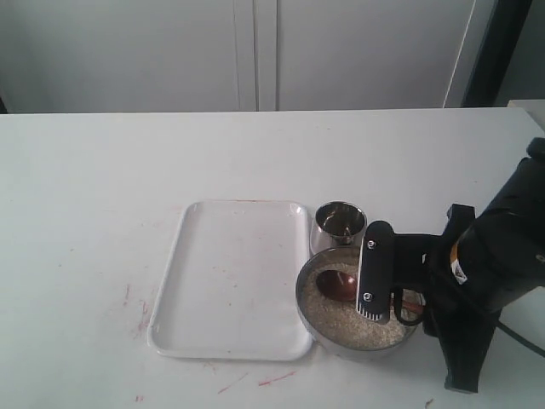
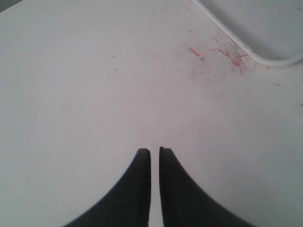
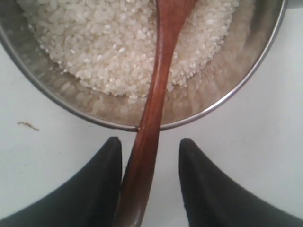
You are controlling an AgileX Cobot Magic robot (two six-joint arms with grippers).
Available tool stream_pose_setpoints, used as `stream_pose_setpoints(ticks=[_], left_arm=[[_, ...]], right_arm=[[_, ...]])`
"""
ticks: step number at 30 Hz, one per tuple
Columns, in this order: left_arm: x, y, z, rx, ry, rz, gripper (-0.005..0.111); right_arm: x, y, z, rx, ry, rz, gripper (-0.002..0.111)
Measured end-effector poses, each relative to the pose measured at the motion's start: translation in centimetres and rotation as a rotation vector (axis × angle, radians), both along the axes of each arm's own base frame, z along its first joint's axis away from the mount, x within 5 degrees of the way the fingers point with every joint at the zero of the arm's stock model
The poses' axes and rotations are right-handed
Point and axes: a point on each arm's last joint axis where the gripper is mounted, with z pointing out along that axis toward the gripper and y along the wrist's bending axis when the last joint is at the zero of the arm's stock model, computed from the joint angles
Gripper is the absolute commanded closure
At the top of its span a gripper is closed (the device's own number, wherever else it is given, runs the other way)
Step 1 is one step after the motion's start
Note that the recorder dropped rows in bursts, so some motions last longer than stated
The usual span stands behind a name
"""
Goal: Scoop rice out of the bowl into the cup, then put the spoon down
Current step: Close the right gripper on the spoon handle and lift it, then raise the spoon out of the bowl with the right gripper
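Observation:
The wide steel bowl sits at the front right of the table, filled with rice. The wooden spoon lies in it with its oval end on the rice and its handle crossing the bowl rim. My right gripper is open around the handle, which touches one finger and stands apart from the other. In the exterior view this gripper hovers over the bowl's right side. The small steel cup stands just behind the bowl. My left gripper is shut on nothing above bare table.
A white rectangular tray lies left of the bowl and cup; its rounded corner shows in the left wrist view. Red marks stain the white table near that corner. The right arm's black body fills the front right.

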Motion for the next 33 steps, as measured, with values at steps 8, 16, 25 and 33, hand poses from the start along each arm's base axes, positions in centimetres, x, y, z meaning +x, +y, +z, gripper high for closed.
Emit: stream_pose_setpoints(ticks=[8,16,25,33], left_arm=[[0.0,0.0,0.0,0.000,0.000,0.000,0.092],[0.0,0.0,0.0,0.000,0.000,0.000,0.092],[0.0,0.0,0.0,0.000,0.000,0.000,0.092],[0.0,0.0,0.0,0.000,0.000,0.000,0.092]], right_arm=[[0.2,0.1,-0.8,-0.015,0.034,-0.007,0.088],[0.4,0.2,-1.3,0.004,0.031,-0.042,0.108],[-0.3,-0.3,0.1,0.003,0.019,-0.091,0.108],[-3.1,-1.9,6.0,0.056,-0.085,-0.263,0.108]])
